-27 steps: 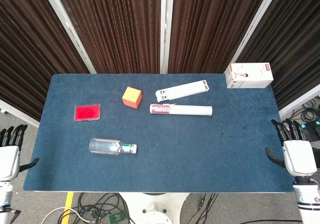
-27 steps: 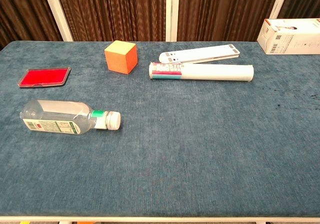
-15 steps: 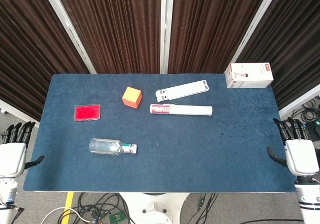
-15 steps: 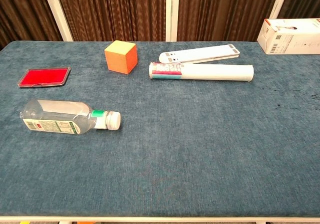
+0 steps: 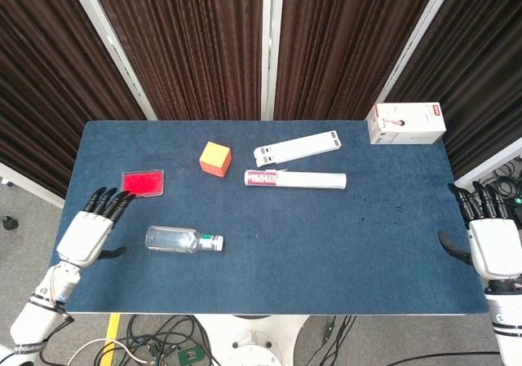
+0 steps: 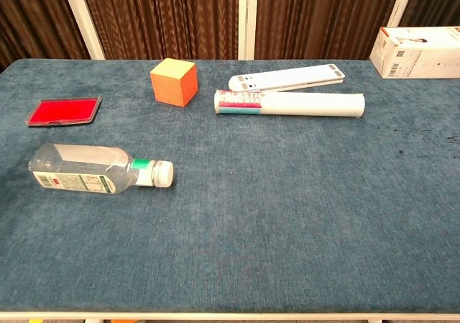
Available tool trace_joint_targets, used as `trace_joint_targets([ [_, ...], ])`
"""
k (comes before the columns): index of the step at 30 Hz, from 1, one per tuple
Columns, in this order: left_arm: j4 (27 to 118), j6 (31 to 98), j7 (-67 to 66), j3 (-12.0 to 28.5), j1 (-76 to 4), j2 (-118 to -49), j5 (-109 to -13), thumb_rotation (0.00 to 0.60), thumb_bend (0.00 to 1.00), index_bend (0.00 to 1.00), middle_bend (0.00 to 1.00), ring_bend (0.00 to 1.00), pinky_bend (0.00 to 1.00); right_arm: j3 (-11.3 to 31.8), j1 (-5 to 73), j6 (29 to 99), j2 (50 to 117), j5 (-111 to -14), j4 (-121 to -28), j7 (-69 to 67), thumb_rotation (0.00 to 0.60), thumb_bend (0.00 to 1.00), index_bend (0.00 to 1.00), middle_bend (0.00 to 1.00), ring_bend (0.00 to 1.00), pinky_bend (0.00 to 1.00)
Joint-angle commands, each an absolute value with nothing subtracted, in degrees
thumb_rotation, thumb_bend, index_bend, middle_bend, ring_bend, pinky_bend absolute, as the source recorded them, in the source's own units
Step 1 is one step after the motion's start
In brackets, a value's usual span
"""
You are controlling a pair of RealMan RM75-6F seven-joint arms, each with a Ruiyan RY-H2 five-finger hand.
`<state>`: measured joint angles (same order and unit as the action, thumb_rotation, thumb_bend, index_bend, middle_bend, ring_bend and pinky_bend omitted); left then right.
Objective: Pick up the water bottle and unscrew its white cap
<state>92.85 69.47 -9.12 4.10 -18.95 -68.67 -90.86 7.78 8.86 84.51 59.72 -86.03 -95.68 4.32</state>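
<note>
Head view: water bottle (image 5: 183, 240) lies on its side on the left front part of the desk (image 5: 326, 235), white cap (image 5: 218, 243) pointing right, toward desk centre. Not lifted, cap on. Chest view matches: bottle flat, cap end at right, label facing the camera.

Change: left hand (image 5: 91, 229) has swung in from off the desk's left edge and now sits over the left edge area, just left of the bottle's base. Half a second ago it hung outside the edge. Bottle itself has not moved. Right hand (image 5: 493, 244) is about where it was, off the right edge, well apart from everything.

Meaning: reach has started, nothing grasped yet; I'd put the task at its very beginning, left hand likely the one to take the bottle.

Left fingers (image 5: 110, 204) are spread and empty, pointing up-right toward the red tray (image 5: 143, 183), not at the bottle. Bottle base is near the palm side, a gap between, no contact. Right fingers also apart, holding nothing.

Further out: orange cube (image 5: 215, 158), white tube (image 5: 295, 179), white flat bar (image 5: 297, 147), white box (image 5: 406, 123) at far right corner. None in the way.
</note>
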Motion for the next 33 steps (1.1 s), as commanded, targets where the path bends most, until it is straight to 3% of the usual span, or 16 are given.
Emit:
trace_joint_targets([
  [1,94.1,64.2,-10.9,3.7,-22.7,-71.2,-90.5,0.6,0.0,0.05,0.08,0.01,0.05,7.6,8.9,84.2,59.8,-85.8,-95.5,4.1,0.6,0.22,0.08,0.18,0.03,0.03],
  [6,94.5,58.6,-12.2,3.3,-25.7,-75.1,-87.7,0.6,0.0,0.07,0.08,0.02,0.06,7.4,9.1,83.4,60.0,-85.1,-95.0,3.7,0.6,0.22,0.08,0.18,0.03,0.03],
  [12,90.1,54.5,-15.7,5.2,-28.2,-81.0,-79.9,0.6,0.0,0.12,0.14,0.1,0.12,7.2,9.2,83.1,60.3,-85.1,-94.7,3.1,0.6,0.22,0.08,0.18,0.03,0.03],
  [18,87.5,53.7,-17.6,5.6,-28.9,-84.9,-74.7,0.6,0.0,0.21,0.24,0.18,0.2,7.0,9.2,82.7,60.7,-84.7,-94.0,2.5,0.6,0.22,0.08,0.18,0.03,0.03],
  [28,85.1,53.5,-19.4,4.7,-29.4,-86.5,-70.5,0.6,0.0,0.22,0.26,0.2,0.25,6.8,9.4,82.2,61.1,-84.3,-93.6,2.4,0.6,0.22,0.08,0.18,0.03,0.03],
  [33,84.6,53.9,-18.3,4.3,-29.0,-86.7,-69.5,0.6,0.06,0.25,0.28,0.21,0.27,6.8,9.3,82.2,61.1,-84.1,-93.5,2.4,0.6,0.22,0.08,0.18,0.03,0.03],
])
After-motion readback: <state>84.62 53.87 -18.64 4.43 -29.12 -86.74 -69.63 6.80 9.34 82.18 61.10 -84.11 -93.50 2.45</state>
